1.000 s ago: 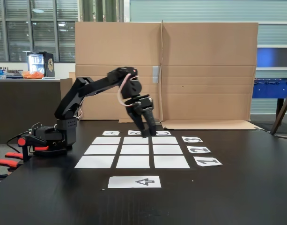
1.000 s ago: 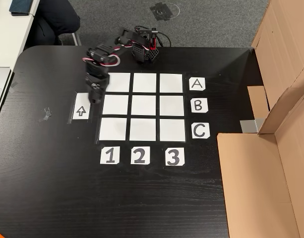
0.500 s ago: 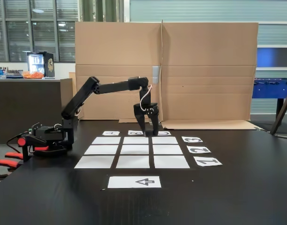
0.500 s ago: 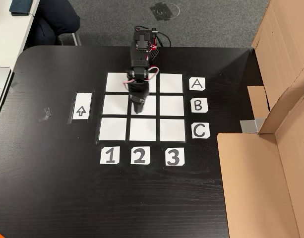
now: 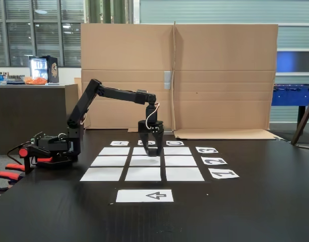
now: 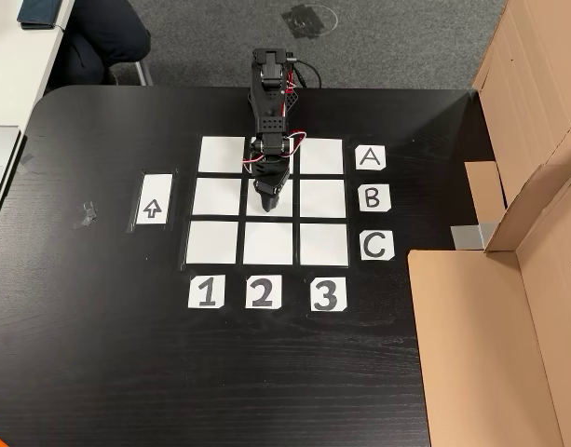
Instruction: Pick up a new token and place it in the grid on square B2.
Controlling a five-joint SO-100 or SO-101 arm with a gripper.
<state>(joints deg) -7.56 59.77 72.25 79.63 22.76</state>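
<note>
The black two-finger tool (image 5: 150,153) is lowered onto square B2 (image 6: 287,200), the centre white paper rectangle of the nine-sheet grid (image 6: 214,244) on the dark bench (image 6: 99,354). Whether its fingers are parted cannot be told. The dark hexagonal token cannot be made out.

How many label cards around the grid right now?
6. In the top-down fixed view: A, B and C down the right side of the grid; 1, 2 and 3 along its bottom edge. None appear hidden.
</note>
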